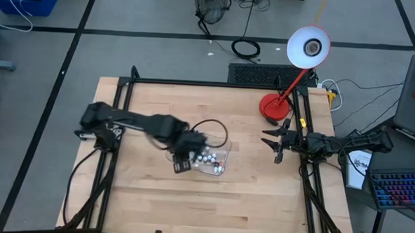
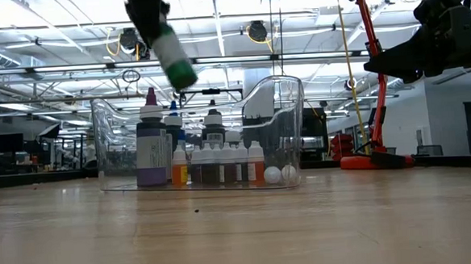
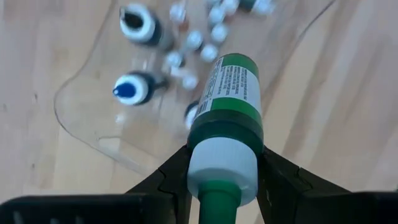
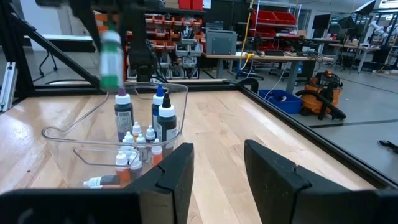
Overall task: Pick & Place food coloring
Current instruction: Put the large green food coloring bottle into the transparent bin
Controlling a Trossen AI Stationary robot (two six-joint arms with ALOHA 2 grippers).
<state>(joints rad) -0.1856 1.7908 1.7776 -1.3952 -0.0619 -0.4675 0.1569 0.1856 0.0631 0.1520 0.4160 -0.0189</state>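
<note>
My left gripper (image 1: 182, 161) (image 3: 222, 169) hangs above the left end of the clear tray (image 1: 224, 147) (image 2: 287, 105) and is shut on a green bottle with a white cap (image 3: 227, 106) (image 2: 172, 53) (image 4: 111, 57). The tray rests flat on the wooden table. In it stand several tiny whitish food coloring bottles (image 2: 221, 163) (image 1: 209, 159) and taller purple, blue and black-topped ones (image 4: 158, 115). My right gripper (image 1: 271, 143) (image 4: 217, 163) waits open at the table's right edge, touching nothing. My left gripper pinches the green bottle between its two fingers at the white cap (image 3: 222, 167), just below the green nozzle. The fingers come from above, pointing down. The bottle is lifted clear above the tray, and its green body (image 2: 181, 72) hangs tilted below the fingers.
A red desk lamp (image 1: 272, 105) with a white shade (image 1: 309, 47) stands at the far right corner. A black cable (image 1: 210, 127) loops by the tray's far side. Black frame rails (image 1: 310, 184) run along the table's edges. Bare wood lies in front of the tray.
</note>
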